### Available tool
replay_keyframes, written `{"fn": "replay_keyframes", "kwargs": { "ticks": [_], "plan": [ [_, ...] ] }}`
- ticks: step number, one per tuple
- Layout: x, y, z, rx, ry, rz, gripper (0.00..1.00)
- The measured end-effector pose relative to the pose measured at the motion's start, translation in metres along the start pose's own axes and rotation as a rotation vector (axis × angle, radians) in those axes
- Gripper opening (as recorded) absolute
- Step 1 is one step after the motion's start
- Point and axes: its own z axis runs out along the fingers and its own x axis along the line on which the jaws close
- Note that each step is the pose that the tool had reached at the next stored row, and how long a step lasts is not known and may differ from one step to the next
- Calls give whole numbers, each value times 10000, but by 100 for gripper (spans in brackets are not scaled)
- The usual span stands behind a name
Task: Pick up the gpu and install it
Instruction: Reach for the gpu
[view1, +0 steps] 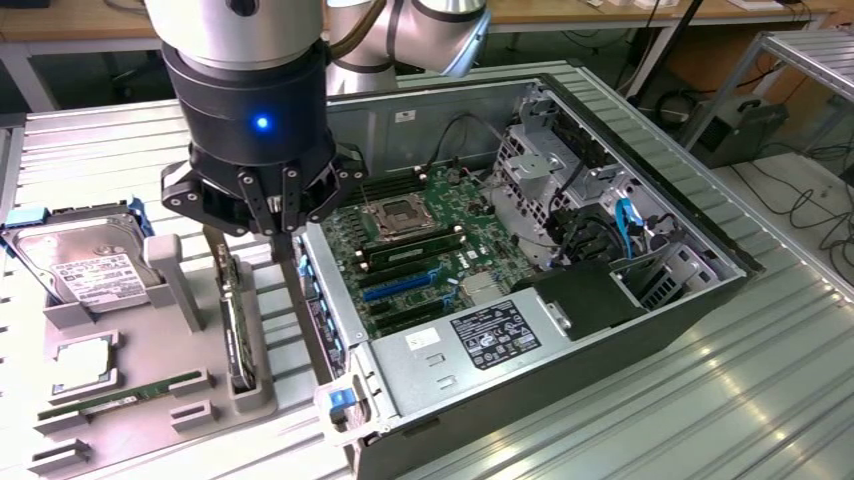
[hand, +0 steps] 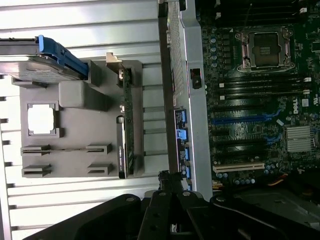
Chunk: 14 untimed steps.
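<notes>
My gripper (view1: 280, 232) has its jaws shut on nothing, the tips pressed together and pointing down beside the wall of the computer case (view1: 340, 320) that faces the grey holder (view1: 127, 428). The wrist view puts my gripper (hand: 169, 177) in line with that wall's top edge. The gpu (view1: 238, 325) stands on its long edge in the slot along the holder's edge nearest the case, near me, lower and untouched. The wrist view shows the gpu (hand: 125, 130) as a thin dark strip seen from above. The exterior view gives its height, the hard drive (view1: 80, 265) at a far corner of the holder, the motherboard (view1: 414, 250) inside the case, and the ribbed bench (view1: 747, 400) under it all.
</notes>
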Motion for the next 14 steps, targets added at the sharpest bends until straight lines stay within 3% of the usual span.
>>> {"fn": "replay_keyframes", "kwargs": {
  "ticks": [9,14],
  "plan": [
    [1,-37,1,0,0,1,11],
    [75,-43,2,1,0,1,11]
  ]
}}
